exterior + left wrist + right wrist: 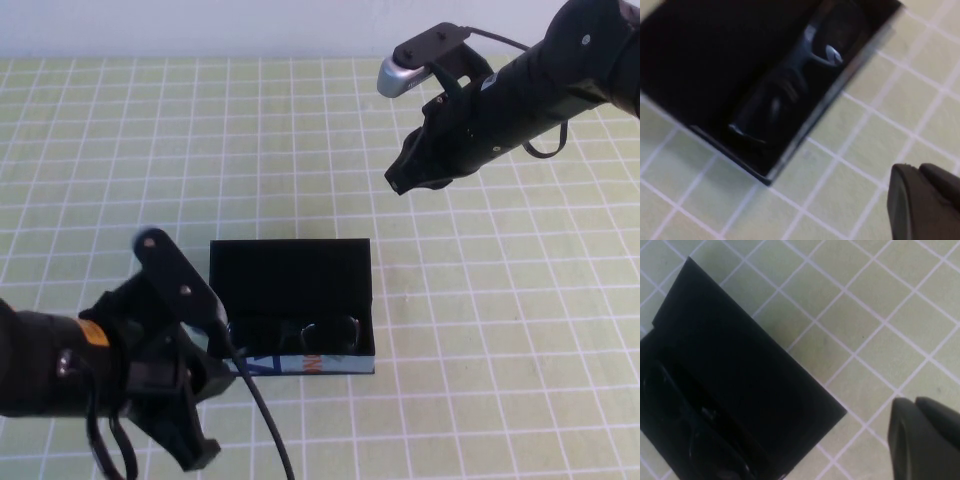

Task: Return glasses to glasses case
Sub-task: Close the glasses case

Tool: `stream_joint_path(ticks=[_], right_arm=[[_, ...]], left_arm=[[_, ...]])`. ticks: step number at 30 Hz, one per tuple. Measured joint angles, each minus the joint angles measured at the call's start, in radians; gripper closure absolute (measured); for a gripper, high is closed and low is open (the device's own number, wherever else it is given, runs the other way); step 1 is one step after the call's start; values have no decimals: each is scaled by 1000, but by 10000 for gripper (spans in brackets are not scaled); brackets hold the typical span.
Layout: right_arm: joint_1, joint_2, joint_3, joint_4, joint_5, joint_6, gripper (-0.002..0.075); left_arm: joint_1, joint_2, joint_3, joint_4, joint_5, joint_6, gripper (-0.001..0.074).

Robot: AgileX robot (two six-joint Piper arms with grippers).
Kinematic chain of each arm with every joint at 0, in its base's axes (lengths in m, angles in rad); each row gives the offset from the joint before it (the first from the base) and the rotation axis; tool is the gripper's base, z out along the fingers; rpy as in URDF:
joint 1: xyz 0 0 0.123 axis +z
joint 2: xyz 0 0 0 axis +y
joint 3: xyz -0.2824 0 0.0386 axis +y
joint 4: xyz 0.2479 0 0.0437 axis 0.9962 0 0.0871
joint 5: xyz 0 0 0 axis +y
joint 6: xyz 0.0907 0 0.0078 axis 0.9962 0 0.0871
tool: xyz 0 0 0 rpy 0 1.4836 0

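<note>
The high view alone shows the glasses case's (292, 305) printed front edge; the left wrist view shows the glasses (790, 85) lying inside it. The left gripper (190, 445) hangs beside the case's near-left corner; it is closed. The right gripper (412, 178), closed and empty, hovers beyond the case's far-right corner.

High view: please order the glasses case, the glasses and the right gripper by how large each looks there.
1. glasses case, open on the mat, clearly largest.
2. the shut right gripper, raised above the mat, nearer the camera.
3. glasses inside the case.
</note>
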Motion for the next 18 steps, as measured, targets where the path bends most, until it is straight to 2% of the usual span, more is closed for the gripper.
stream_joint_path(ticks=[4, 7, 11, 18], right_arm=[[0, 0, -1, 0, 0, -8, 743], [0, 0, -1, 6, 0, -8, 743], [0, 0, -1, 28, 0, -8, 743], [0, 0, -1, 65, 0, -34, 743]], left_arm=[[-64, 37, -24, 253, 39, -247, 739], [-64, 66, -24, 266, -5, -357, 739], [-64, 119, -25, 76, -74, -280, 739], [-64, 270, -31, -398, -142, 98, 739]])
